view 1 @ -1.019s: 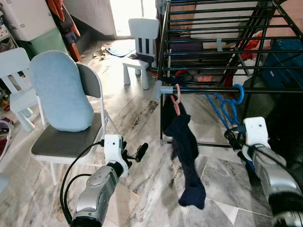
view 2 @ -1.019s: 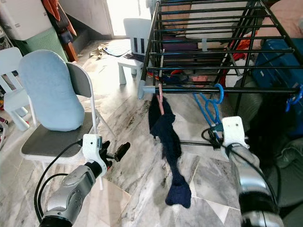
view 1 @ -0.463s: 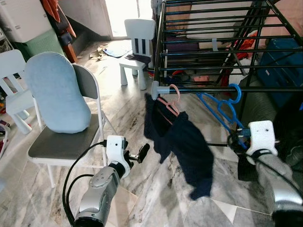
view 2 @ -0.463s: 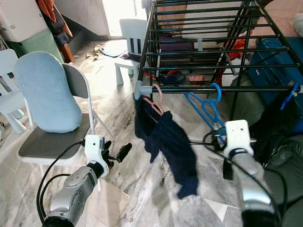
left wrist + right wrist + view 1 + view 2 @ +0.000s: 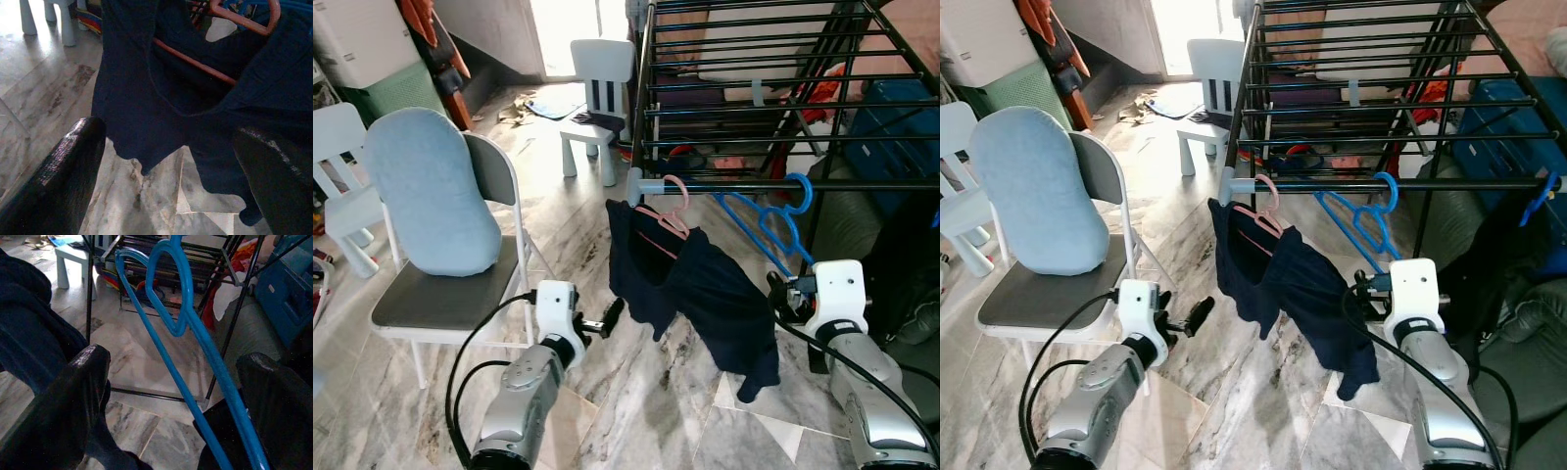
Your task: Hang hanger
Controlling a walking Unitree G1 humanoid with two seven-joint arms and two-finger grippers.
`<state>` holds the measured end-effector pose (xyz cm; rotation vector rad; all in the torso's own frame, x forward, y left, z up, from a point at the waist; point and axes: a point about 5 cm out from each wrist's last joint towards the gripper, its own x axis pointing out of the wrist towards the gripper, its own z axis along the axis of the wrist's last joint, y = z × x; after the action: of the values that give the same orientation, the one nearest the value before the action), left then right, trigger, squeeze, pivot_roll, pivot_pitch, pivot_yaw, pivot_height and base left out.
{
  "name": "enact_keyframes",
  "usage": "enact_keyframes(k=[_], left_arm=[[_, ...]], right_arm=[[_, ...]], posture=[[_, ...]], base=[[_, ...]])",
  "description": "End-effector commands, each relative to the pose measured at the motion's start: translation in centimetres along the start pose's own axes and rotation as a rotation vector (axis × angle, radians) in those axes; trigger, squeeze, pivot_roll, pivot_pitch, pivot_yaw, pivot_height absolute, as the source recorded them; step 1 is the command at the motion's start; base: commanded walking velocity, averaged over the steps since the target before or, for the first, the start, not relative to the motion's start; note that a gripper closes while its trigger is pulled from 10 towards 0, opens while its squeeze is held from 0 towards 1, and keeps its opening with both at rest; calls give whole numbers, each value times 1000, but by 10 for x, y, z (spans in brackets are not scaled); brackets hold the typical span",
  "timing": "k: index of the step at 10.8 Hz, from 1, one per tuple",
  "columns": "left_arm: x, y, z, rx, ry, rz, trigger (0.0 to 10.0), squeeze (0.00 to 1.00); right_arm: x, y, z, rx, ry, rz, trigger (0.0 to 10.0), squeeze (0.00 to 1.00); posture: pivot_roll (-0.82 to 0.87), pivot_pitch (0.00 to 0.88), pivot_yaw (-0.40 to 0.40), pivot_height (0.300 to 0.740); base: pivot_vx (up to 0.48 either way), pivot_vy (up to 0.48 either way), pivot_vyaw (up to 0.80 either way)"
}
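A pink hanger (image 5: 672, 210) hooks onto the front rail (image 5: 744, 186) of the black drying rack and carries a dark navy garment (image 5: 700, 294), spread out and slanting down to the right. Further right on that rail hangs an empty blue hanger (image 5: 775, 221). My right gripper (image 5: 781, 292) sits low beside the garment's right edge, open; in the right wrist view the blue hanger (image 5: 176, 308) runs between its spread fingers (image 5: 68, 411) untouched. My left gripper (image 5: 610, 313) is open, low and left of the garment (image 5: 161, 98).
A grey folding chair with a pale blue cushion (image 5: 431, 196) stands at the left. Two white child chairs (image 5: 599, 88) (image 5: 337, 166) stand further back. A blue bin (image 5: 901, 117) and loose clothes lie under and behind the rack. Marble floor (image 5: 646, 411) lies below the garment.
The navy garment, hanging straight down a second ago, has swung and spread out to the right. My right gripper has shifted a little near the blue hanger's lower end.
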<state>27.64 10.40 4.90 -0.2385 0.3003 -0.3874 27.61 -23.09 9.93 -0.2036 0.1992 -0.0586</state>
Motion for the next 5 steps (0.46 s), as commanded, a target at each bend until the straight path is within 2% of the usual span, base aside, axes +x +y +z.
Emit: enact_keyframes(k=[1,5], left_arm=[[0,4,1,17,3,11,10000,0],[2,4,2,26,-2,19,10000,0]], right_arm=[[2,4,9,2,-28,4,10000,1000],[5,6,13,-5,-38,7,10000,957]], posture=[[-262,0,97,740],[-261,0,93,740]], base=[[0,0,0],[-347,0,0]])
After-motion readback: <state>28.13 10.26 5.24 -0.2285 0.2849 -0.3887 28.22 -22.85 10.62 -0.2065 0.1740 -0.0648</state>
